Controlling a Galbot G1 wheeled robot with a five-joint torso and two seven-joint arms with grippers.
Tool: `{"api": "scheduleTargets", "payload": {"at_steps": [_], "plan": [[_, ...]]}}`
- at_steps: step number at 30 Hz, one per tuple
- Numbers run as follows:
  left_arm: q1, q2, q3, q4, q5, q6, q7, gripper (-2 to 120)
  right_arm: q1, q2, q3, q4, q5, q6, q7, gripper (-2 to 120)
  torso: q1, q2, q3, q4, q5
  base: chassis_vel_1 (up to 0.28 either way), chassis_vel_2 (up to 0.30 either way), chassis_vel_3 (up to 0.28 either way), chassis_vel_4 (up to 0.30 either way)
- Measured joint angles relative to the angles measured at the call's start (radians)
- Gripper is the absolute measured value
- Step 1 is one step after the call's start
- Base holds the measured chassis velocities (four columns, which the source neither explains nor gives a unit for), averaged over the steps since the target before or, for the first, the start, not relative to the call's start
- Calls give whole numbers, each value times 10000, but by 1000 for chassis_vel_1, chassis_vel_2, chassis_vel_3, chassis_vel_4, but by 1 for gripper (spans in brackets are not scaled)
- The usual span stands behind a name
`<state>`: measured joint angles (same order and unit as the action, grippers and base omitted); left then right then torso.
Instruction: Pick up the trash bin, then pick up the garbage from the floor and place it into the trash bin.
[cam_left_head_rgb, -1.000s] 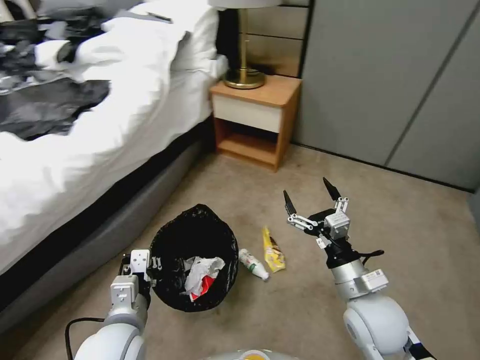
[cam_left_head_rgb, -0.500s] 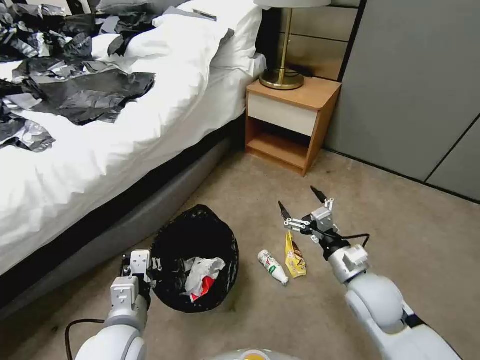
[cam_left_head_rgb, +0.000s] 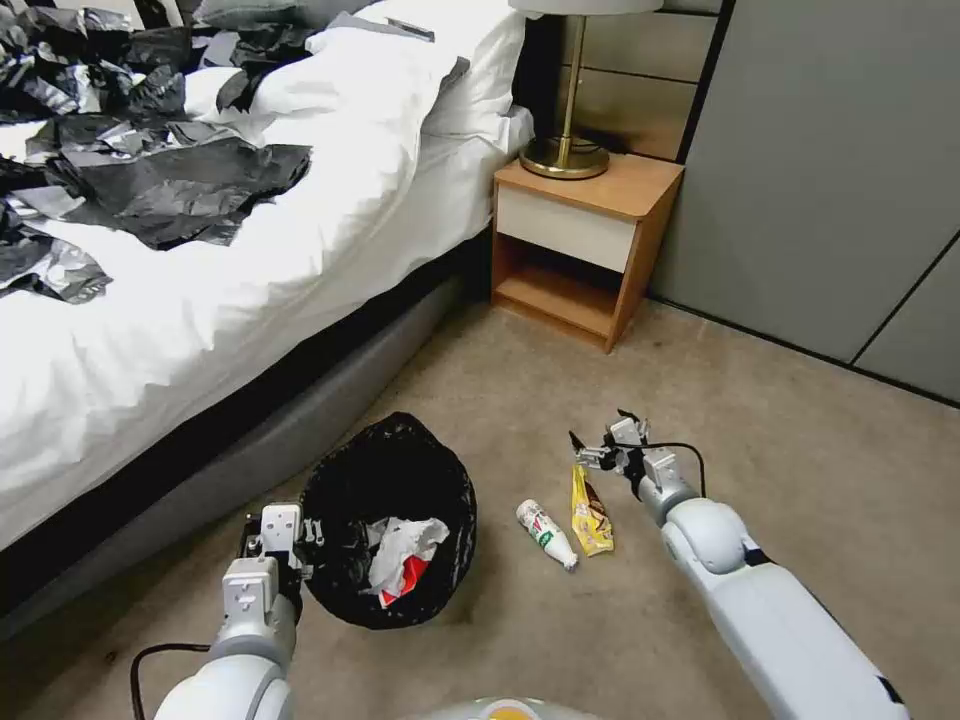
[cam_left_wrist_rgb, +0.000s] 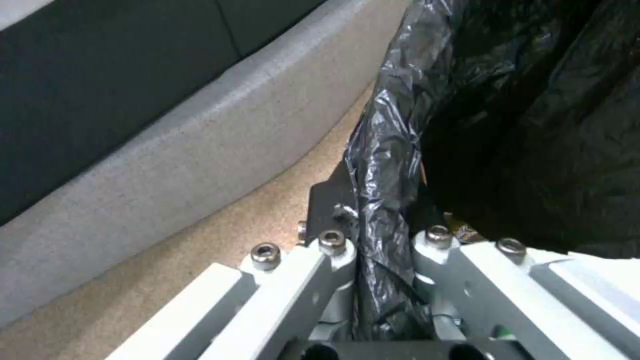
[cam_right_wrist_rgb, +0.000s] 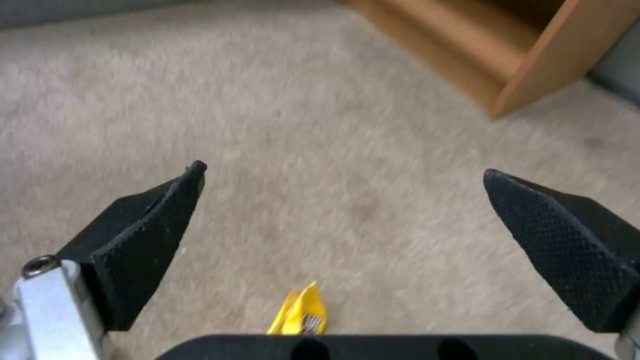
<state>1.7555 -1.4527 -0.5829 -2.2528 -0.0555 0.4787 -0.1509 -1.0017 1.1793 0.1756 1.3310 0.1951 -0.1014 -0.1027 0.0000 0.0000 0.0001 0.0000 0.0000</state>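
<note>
The trash bin (cam_left_head_rgb: 345, 480), lined with a black bag, is held up off the carpet by the bed and holds white tissue and a red carton. My left gripper (cam_left_head_rgb: 292, 545) is shut on its near-left rim; in the left wrist view the fingers (cam_left_wrist_rgb: 333, 245) pinch the bag's folded edge (cam_left_wrist_rgb: 390, 145). A yellow snack wrapper (cam_left_head_rgb: 590, 512) and a small white bottle (cam_left_head_rgb: 547, 535) lie on the floor right of the bin. Low over the wrapper's far end is my right gripper (cam_left_head_rgb: 600, 432), standing open. In the right wrist view the wrapper's tip (cam_right_wrist_rgb: 300, 315) shows beneath the spread gripper (cam_right_wrist_rgb: 343, 172).
The bed (cam_left_head_rgb: 180, 330), with its white duvet, black bags and grey base, runs along the left. A wooden nightstand (cam_left_head_rgb: 585, 235) with a brass lamp stands beyond the litter, its lower shelf (cam_right_wrist_rgb: 533, 45) close ahead. Grey wardrobe panels (cam_left_head_rgb: 830, 180) close the right. Bare carpet lies to the right.
The camera swung early on, shifting the whole picture. My right arm has stretched forward and dropped toward the floor over the yellow wrapper, still open. The left gripper kept its hold on the bin.
</note>
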Motion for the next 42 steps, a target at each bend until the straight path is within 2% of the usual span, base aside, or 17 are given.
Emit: {"api": "scheduleTargets", "payload": {"at_steps": [13, 29, 35, 42], "plan": [[-21, 5, 29, 102, 55, 9, 5, 3, 589, 891, -483, -1994, -306, 189, -533, 100, 0, 0, -1, 0, -1, 0, 0, 0, 0], [72, -12, 58, 102, 69, 4, 5, 3, 850, 1379, -206, -4066, -1035, 777, -815, 100, 0, 0, -1, -1, 0, 0, 0, 0, 0], [106, -16, 70, 100, 90, -14, 4, 3, 991, 1472, -64, -4687, -1112, 997, -834, 95, 0, 0, -1, 0, 0, 0, 0, 0, 0], [105, 11, 74, 95, 91, -16, 1, 3, 1126, 1652, 68, -5280, -1221, 1343, -861, 80, -1, 3, -3, -1, 0, 0, 0, 0, 0]]}}
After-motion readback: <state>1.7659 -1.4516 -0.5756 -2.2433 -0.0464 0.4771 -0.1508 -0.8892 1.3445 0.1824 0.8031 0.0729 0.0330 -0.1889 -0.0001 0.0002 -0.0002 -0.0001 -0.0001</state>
